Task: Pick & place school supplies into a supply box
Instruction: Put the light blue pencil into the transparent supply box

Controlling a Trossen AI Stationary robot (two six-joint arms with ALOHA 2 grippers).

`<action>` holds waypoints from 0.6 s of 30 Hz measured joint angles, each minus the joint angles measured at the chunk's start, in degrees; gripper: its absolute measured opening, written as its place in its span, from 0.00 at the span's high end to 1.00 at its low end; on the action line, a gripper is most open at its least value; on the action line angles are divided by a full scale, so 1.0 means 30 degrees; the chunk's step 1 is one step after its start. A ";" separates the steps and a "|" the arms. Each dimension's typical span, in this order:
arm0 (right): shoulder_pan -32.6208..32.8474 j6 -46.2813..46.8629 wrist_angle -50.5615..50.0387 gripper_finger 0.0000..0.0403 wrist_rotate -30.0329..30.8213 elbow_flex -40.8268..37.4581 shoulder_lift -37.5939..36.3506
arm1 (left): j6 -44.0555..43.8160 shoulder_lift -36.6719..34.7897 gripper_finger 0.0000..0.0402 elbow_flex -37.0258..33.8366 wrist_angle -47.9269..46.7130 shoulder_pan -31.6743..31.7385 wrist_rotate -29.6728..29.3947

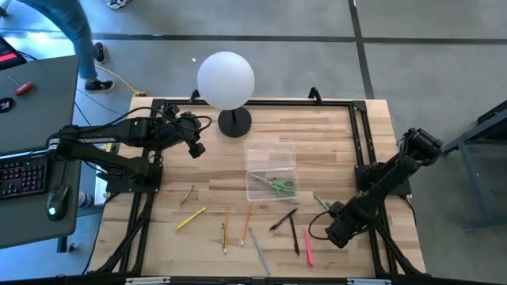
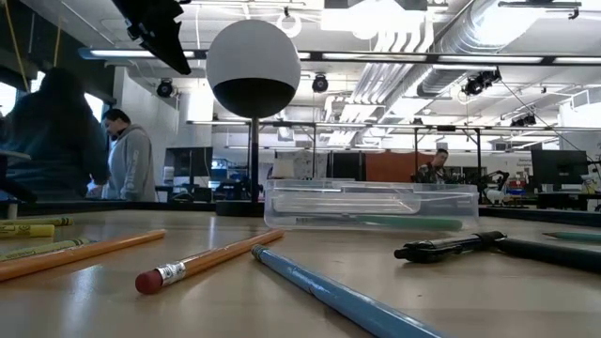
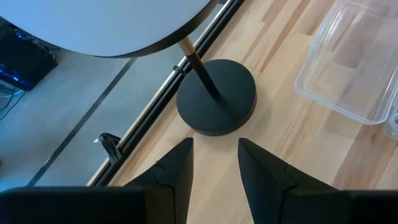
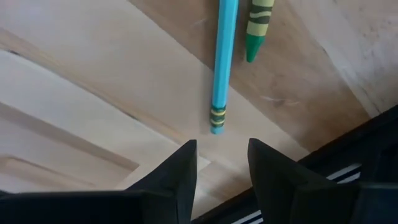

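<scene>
R gripper [image 4: 219, 163] – fingers apart, empty, just short of blue pencil [image 4: 221, 68] & green crayon [image 4: 257, 28], right of box [image 1: 270, 168]; L gripper [image 3: 214, 163] apart by lamp [image 3: 216, 96].

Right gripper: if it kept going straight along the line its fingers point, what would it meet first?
Most likely the light blue pencil: its banded end lies just ahead of the right gripper, whose fingers are open with nothing between them. The green crayon lies beside it, slightly off line. Depth is uncertain; the tabletop might come first.
</scene>
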 joint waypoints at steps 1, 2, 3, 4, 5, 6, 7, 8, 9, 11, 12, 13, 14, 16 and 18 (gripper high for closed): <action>-0.0007 -0.0057 0.0003 0.70 0.0003 0.0000 0.0120 | 0.0000 0.0000 0.60 0.0000 0.0000 0.0002 0.0000; 0.0000 -0.0095 0.0003 0.70 -0.0002 0.0000 0.0242 | 0.0000 0.0000 0.60 0.0000 0.0000 0.0001 0.0000; 0.0000 -0.0126 0.0005 0.70 -0.0017 0.0000 0.0379 | 0.0000 0.0000 0.60 0.0000 0.0000 0.0000 0.0002; 0.0000 -0.0173 0.0025 0.70 -0.0117 0.0000 0.0542 | 0.0000 0.0000 0.60 0.0000 0.0000 0.0000 0.0002; 0.0000 -0.0229 0.0039 0.70 -0.0301 0.0000 0.0722 | 0.0000 0.0000 0.60 0.0000 0.0000 0.0003 0.0000; -0.0001 -0.0320 0.0073 0.70 -0.0430 0.0000 0.0901 | 0.0000 0.0000 0.60 0.0000 0.0000 0.0002 0.0006; 0.0000 -0.0444 0.0171 0.70 -0.0451 -0.0001 0.1058 | 0.0000 0.0000 0.60 0.0000 0.0000 0.0001 0.0007; 0.0000 -0.0638 0.0342 0.70 -0.0421 0.0000 0.1218 | 0.0000 0.0000 0.60 0.0000 0.0000 0.0001 0.0007; 0.0000 -0.0840 0.0516 0.70 -0.0310 0.0000 0.1354 | 0.0000 0.0000 0.60 0.0000 0.0000 0.0000 0.0007; -0.0001 -0.1121 0.0764 0.70 -0.0179 0.0015 0.1622 | 0.0000 0.0000 0.60 0.0000 0.0013 0.0000 0.0007; -0.0001 -0.1163 0.0822 0.70 -0.0183 0.0015 0.1725 | 0.0000 0.0000 0.60 0.0000 0.0022 0.0000 0.0007; -0.0007 -0.1170 0.0841 0.70 -0.0263 0.0037 0.1825 | 0.0000 0.0000 0.60 0.0000 0.0022 0.0007 0.0007; -0.0018 -0.1177 0.0848 0.70 -0.0354 0.0051 0.1906 | 0.0000 0.0000 0.60 0.0000 0.0022 0.0003 0.0005; -0.0022 -0.1177 0.0855 0.70 -0.0368 0.0058 0.1985 | 0.0000 0.0000 0.60 0.0000 0.0022 0.0007 0.0007; -0.0022 -0.1177 0.0855 0.71 -0.0364 0.0058 0.1992 | 0.0000 0.0000 0.60 0.0000 0.0028 0.0000 0.0007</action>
